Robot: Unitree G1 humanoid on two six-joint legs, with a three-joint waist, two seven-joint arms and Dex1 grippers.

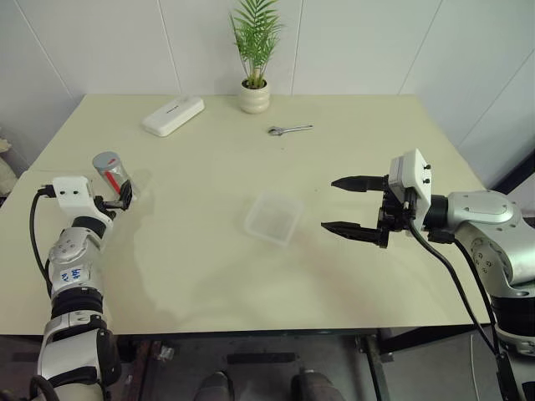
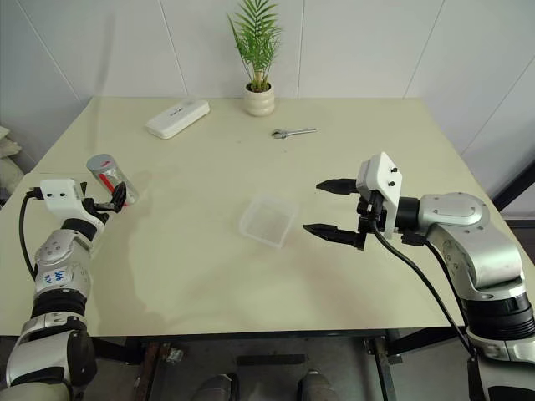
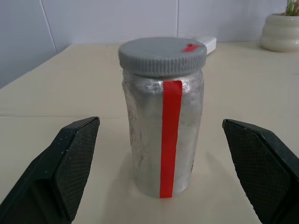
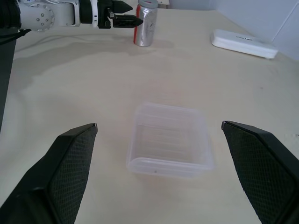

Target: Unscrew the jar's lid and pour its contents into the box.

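The left gripper (image 3: 161, 175) is standing wide open and empty just short of the jar (image 3: 162, 135), its fingers not yet touching it; the lid (image 3: 162, 55) is sitting screwed on. The step in hand looks like grasping the jar: closing in around it squarely. The right gripper (image 1: 351, 205), equally spread and empty, is waiting beside the box (image 1: 274, 217), well apart from the jar. The jar is standing near the table (image 1: 368, 284) edge, with bare room toward the box.

Silver jar (image 3: 161, 140) w/ red stripe, grey lid (image 3: 162, 55) (red mark), clear box (image 4: 169, 140), cream table (image 1: 334, 276).
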